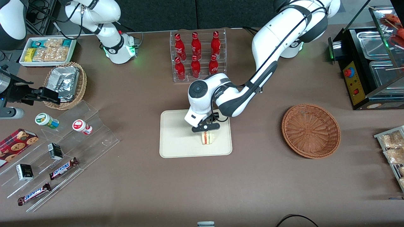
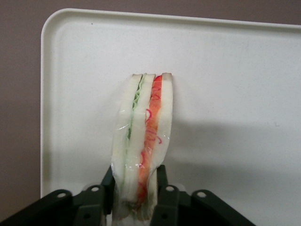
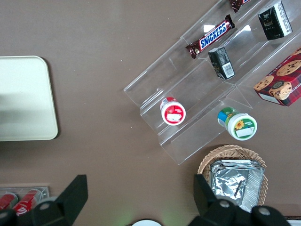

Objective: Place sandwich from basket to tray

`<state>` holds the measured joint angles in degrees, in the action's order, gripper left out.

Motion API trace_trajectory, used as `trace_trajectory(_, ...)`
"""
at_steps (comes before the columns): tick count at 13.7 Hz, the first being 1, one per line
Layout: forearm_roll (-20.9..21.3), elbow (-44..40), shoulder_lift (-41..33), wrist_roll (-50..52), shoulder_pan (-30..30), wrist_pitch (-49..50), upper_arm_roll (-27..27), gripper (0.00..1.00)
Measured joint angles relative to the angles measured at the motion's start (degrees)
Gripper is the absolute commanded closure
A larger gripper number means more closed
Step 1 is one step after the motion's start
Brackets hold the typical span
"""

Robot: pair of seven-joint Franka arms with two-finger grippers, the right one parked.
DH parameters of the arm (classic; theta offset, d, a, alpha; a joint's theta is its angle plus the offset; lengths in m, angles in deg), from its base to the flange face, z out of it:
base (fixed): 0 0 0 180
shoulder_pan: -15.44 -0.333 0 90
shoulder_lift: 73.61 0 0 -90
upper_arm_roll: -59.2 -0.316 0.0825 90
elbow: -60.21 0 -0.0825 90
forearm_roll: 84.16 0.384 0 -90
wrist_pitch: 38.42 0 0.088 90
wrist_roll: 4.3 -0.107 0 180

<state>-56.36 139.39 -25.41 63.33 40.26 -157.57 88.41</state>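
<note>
Brown tabletop (image 1: 252,176): cream rectangular plastic tray (image 1: 176,142) under black two-finger gripper (image 1: 206,131), fingers clamped on triangular white-bread sandwich (image 2: 141,136); reddish-brown round wicker basket (image 1: 311,130) well apart.

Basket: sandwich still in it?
No: the basket is empty, and the sandwich is over the tray, clamped in the gripper.
</note>
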Motion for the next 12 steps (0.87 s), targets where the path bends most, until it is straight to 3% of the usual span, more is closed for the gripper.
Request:
trace_trajectory(5, -0.48, -2.81, -3.18, 0.46, -0.87, 5.36, -0.02, 0.01)
trace_trajectory(12, -5.77, -3.64, -18.86, 1.09, -5.89, 17.87, -0.18, 0.01)
